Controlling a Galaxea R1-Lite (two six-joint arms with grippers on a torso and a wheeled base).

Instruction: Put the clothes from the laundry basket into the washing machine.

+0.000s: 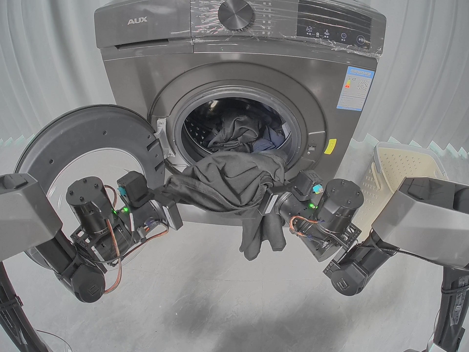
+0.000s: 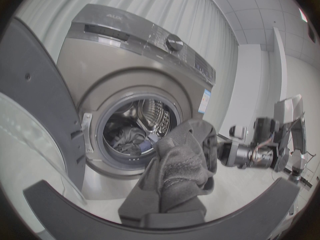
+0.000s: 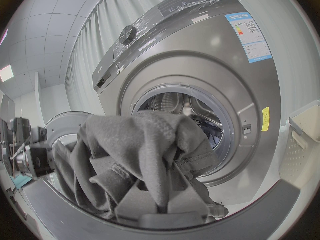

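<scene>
dark garment [image 1: 227, 179] hangs stretched between both grippers just in front of the washing machine [image 1: 146, 74] opening. its top edge lies against the lower rim of the port, and one end droops below the right gripper [image 1: 267, 202] toward the floor [image 1: 205, 294]. left gripper [image 1: 168, 210] is clenched on the garment's left end, fabric bunched between its fingers in left wrist view. right gripper is clenched on the other end, cloth piled over its fingers in right wrist view. more clothes [image 1: 239, 130], dark plus some blue, lie inside the machine. door [image 1: 83, 138] is swung open to the left, behind the left arm. laundry basket [image 1: 405, 167], cream, stands right of the machine near the right arm. cannot tell what's in it.
</scene>
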